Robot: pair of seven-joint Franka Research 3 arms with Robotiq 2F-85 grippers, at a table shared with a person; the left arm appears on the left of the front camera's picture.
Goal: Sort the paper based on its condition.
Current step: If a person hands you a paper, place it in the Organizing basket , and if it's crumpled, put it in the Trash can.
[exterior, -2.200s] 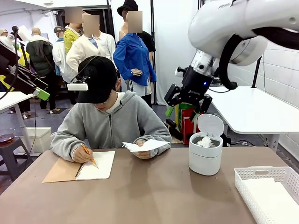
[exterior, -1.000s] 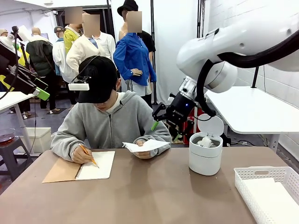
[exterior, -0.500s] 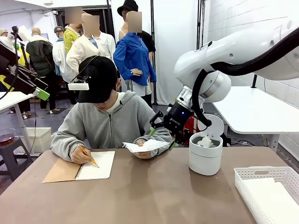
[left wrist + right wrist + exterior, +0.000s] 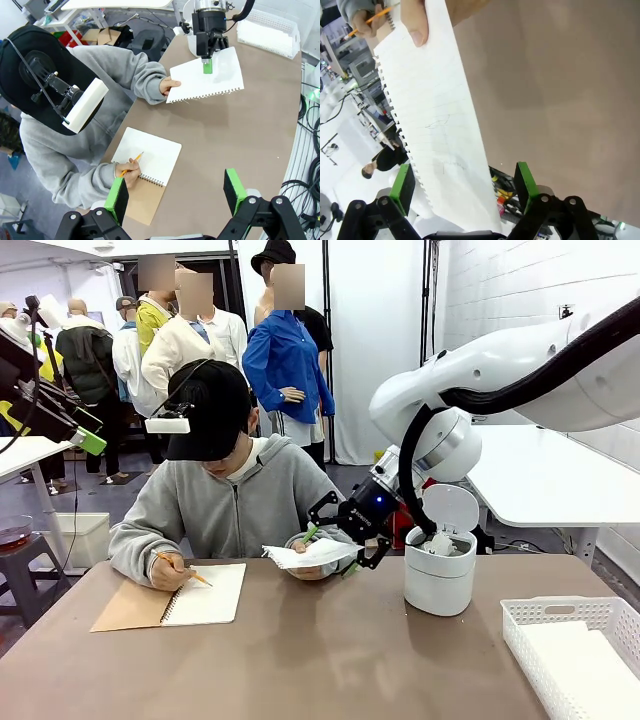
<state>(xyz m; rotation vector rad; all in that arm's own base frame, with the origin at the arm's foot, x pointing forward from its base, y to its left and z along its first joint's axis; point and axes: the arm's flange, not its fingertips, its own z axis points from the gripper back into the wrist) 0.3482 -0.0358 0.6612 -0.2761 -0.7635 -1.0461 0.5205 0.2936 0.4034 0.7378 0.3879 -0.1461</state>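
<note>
The sheet of paper (image 4: 205,75) between my right gripper (image 4: 465,184) fingers looks thin, matt and smooth, with a ragged torn-perforation edge, while my green pads (image 4: 403,182) look rubbery and dull. The table (image 4: 300,660) at lower centre is a matt brown surface, the basket (image 4: 575,655) at lower right is white lattice plastic, and the lidded bin (image 4: 440,565) has a smooth, slightly glossy plastic shell.

In the front view the white lattice basket (image 4: 575,650) runs off the right and bottom edges at the table's near right corner. The small bin (image 4: 439,562) hides most of its white contents. In the right wrist view, faint marks on the paper (image 4: 437,130) are too small to read.
</note>
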